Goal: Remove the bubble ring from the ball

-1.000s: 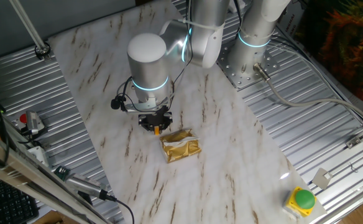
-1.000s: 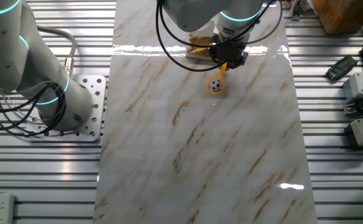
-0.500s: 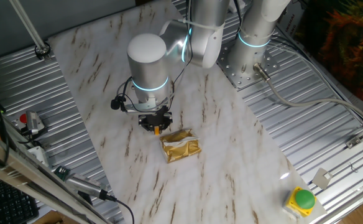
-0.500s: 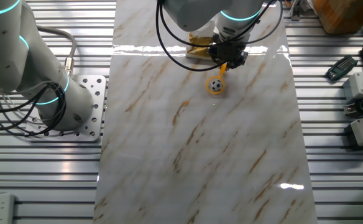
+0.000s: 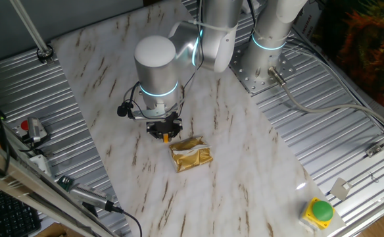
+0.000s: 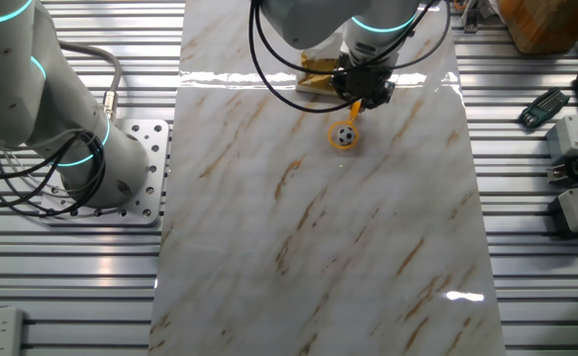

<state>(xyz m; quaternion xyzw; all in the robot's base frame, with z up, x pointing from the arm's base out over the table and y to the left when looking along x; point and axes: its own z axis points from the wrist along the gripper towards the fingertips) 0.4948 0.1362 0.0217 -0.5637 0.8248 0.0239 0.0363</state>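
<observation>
The orange-yellow bubble ring (image 6: 351, 120) lies on the marble board with its loop around the small black-and-white ball (image 6: 343, 135). Its short handle runs up into my gripper (image 6: 359, 98), which is shut on the handle's end. In the one fixed view only an orange tip of the handle (image 5: 166, 138) shows under the gripper (image 5: 164, 132); the ball and loop are hidden behind the arm there.
A crumpled gold foil packet (image 5: 191, 153) lies beside the gripper, also partly visible behind it (image 6: 318, 76). A green button on a yellow base (image 5: 320, 211) sits at the table's corner. A second arm's base (image 6: 81, 148) stands at the board's side. Controllers (image 6: 576, 138) lie on the metal slats.
</observation>
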